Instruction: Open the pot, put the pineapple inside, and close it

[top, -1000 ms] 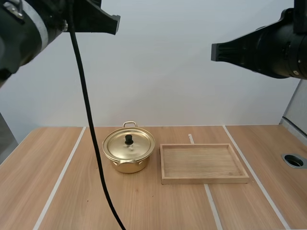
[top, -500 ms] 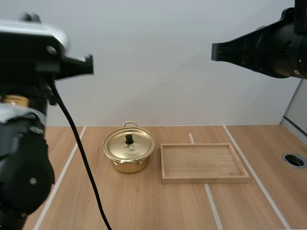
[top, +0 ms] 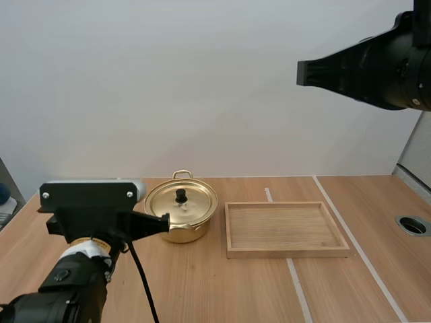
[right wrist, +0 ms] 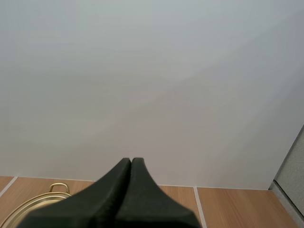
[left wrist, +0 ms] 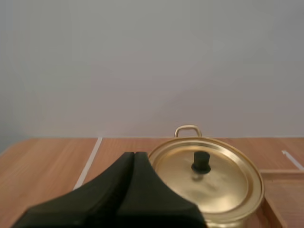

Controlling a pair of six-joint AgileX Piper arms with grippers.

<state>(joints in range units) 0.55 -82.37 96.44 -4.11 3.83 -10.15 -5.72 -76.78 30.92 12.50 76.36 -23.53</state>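
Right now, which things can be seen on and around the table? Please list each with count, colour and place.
pot: one, gold, on the table, left of the tray
lid: one, gold with black knob, closed on the pot
tray: one, light wood, right of the pot, apart from it
table: one, wood with white stripes
round hole: one, dark, grey ring, at the table's right edge
left gripper: one, black, shut, low beside the pot
right gripper: one, black, shut, held high

Wooden table (top: 202, 289) with gold pot (top: 184, 233) beside wooden tray (top: 286, 253).
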